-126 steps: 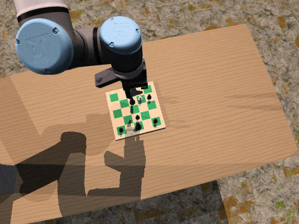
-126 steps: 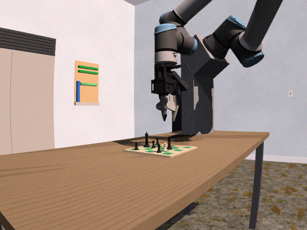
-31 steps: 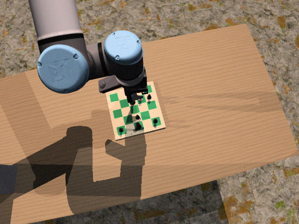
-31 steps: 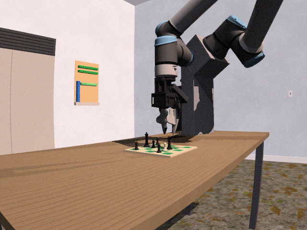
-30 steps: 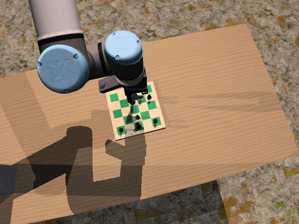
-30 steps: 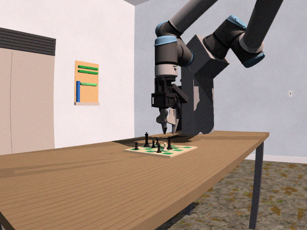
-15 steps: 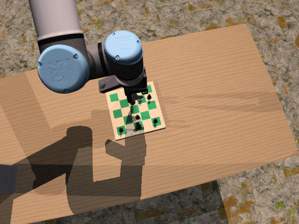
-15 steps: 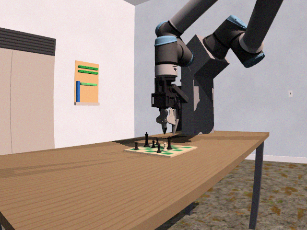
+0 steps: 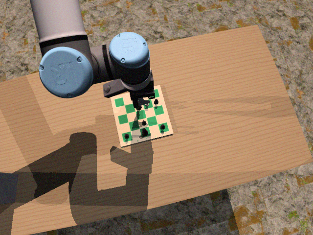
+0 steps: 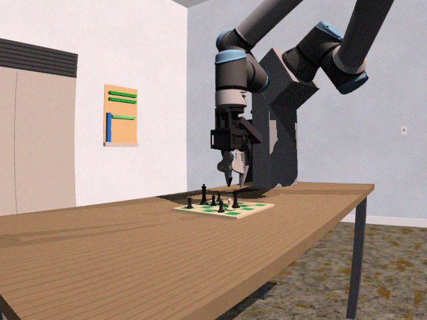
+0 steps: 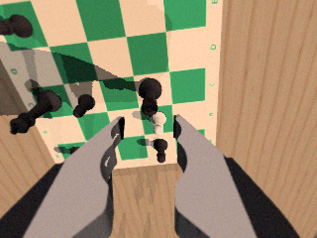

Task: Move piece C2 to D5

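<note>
The end effector [image 11: 148, 126] hangs above the board [image 11: 214, 99], part-open and empty, framing the white pawn [image 11: 158, 121]; descent and closing look next.

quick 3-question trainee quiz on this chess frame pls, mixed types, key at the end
1. True or false: the gripper is clamped on a chess piece.
2. How many white pieces show on the board? A) none B) one C) three
3. Fill in: in the exterior view the fingertips hang ____ the pieces, not among them.

Key
1. False. The jaws stand apart with nothing between them; the white pawn stands on the board below the gap.
2. B, that one white pawn; the other pieces, such as the tall black piece, are black.
3. above
</note>
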Motion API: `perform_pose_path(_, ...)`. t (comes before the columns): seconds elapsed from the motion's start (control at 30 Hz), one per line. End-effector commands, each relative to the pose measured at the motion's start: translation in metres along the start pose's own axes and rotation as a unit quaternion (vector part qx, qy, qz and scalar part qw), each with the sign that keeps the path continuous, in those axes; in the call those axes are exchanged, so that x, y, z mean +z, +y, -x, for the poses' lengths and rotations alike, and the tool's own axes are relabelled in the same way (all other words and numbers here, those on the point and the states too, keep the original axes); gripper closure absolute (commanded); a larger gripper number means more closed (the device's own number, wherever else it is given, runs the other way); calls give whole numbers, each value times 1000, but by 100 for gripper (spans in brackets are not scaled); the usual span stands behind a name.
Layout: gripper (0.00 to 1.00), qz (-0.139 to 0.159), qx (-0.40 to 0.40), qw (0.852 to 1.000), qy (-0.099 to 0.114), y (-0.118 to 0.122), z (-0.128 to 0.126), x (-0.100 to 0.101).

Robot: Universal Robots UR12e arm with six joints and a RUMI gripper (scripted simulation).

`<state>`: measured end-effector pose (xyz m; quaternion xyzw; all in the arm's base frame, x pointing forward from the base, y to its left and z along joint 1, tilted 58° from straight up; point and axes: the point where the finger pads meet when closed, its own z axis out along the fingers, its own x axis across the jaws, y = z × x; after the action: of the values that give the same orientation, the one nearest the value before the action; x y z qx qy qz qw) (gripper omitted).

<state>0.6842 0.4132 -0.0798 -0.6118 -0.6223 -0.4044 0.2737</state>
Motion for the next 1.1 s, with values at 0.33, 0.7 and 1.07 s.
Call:
perform_pose_path(0.33, 75, 0, 0, 1000, 0, 0, 0, 4)
perform_pose_path(0.7, 75, 0, 0, 1000, 0, 0, 0, 23)
perform_pose_path(1.07, 75, 0, 0, 1000, 0, 0, 0, 38)
